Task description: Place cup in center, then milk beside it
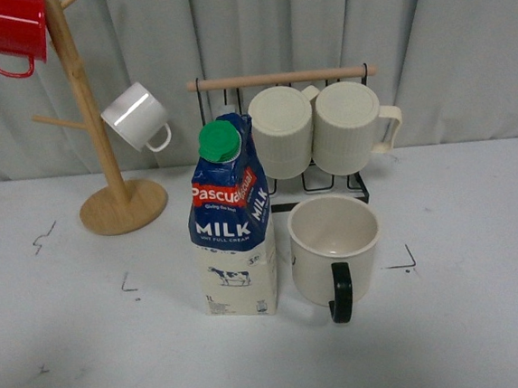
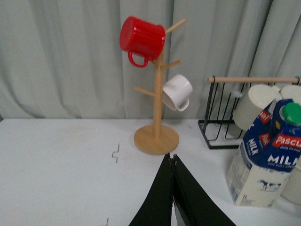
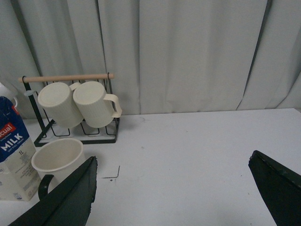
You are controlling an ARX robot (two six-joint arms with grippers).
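Gable-topped milk point(image 1: 234, 240) carton beside round glossy cup point(image 1: 334, 247)

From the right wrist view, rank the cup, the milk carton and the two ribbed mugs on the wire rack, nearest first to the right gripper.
1. The cup, just past the right gripper, beside one of its open jaws.
2. The milk carton, standing to the cup's left at the picture's edge.
3. The two ribbed mugs, farther back on the wire rack by the curtain.
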